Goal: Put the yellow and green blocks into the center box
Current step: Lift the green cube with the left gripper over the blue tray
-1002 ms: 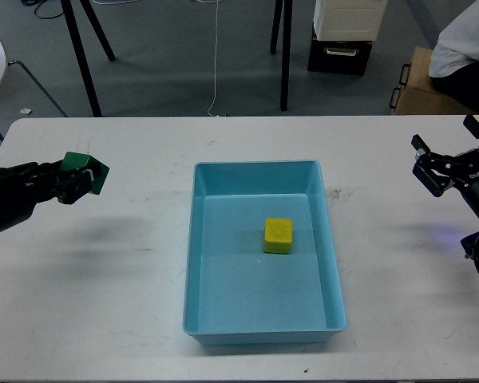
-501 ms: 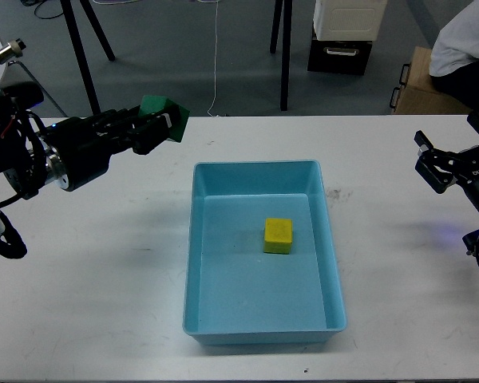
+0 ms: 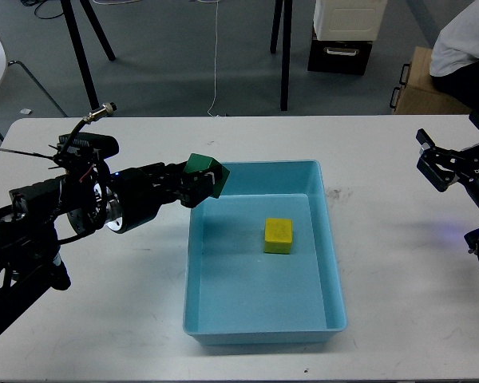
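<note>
Left black two-finger gripper (image 3: 198, 183) clamped on small green cube block (image 3: 207, 171), held above left rear rim of light-blue rectangular plastic box (image 3: 335, 263)
Yellow cube block (image 3: 278, 235) resting flat on box floor, near centre, apart from walls
Box sits mid white tabletop (image 3: 399, 319)
Right black gripper (image 3: 451, 163) at far right edge over table, fingers spread apart, nothing between them, well apart from box

A white table (image 3: 128, 319) fronts a black drawer unit (image 3: 341, 54).
</note>
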`<state>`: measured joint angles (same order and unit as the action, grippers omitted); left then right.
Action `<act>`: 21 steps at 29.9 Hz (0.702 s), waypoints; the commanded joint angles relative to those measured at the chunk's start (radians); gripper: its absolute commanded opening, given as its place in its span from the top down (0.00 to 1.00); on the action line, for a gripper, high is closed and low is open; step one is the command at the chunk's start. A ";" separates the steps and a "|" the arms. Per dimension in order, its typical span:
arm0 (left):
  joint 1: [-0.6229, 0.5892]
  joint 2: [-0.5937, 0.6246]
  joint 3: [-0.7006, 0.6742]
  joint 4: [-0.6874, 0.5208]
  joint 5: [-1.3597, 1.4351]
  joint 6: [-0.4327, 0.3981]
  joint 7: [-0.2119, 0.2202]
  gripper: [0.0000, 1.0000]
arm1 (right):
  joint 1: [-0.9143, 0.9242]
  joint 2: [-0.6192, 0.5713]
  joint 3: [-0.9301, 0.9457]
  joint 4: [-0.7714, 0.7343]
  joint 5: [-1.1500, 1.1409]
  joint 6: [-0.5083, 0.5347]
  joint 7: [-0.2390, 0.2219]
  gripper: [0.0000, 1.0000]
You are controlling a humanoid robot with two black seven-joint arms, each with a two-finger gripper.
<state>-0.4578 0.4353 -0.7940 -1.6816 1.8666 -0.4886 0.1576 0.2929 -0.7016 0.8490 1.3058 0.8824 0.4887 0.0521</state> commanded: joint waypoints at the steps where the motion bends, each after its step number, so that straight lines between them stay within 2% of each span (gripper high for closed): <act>1: -0.002 -0.010 0.068 0.002 0.037 0.000 0.016 0.50 | 0.002 0.001 -0.001 0.000 0.000 0.000 0.000 0.01; 8: -0.002 -0.075 0.124 0.008 0.083 0.000 0.026 0.49 | 0.000 -0.010 0.001 0.004 0.000 0.000 0.000 0.01; 17: 0.001 -0.082 0.125 0.008 0.085 0.000 0.056 0.40 | 0.002 -0.001 0.002 0.001 0.000 0.000 0.000 0.01; 21: -0.001 -0.089 0.124 0.016 0.085 0.000 0.057 0.24 | 0.002 -0.004 0.002 0.001 0.000 0.000 0.000 0.01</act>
<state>-0.4577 0.3530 -0.6688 -1.6724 1.9513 -0.4886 0.2122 0.2934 -0.7042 0.8515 1.3071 0.8819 0.4887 0.0521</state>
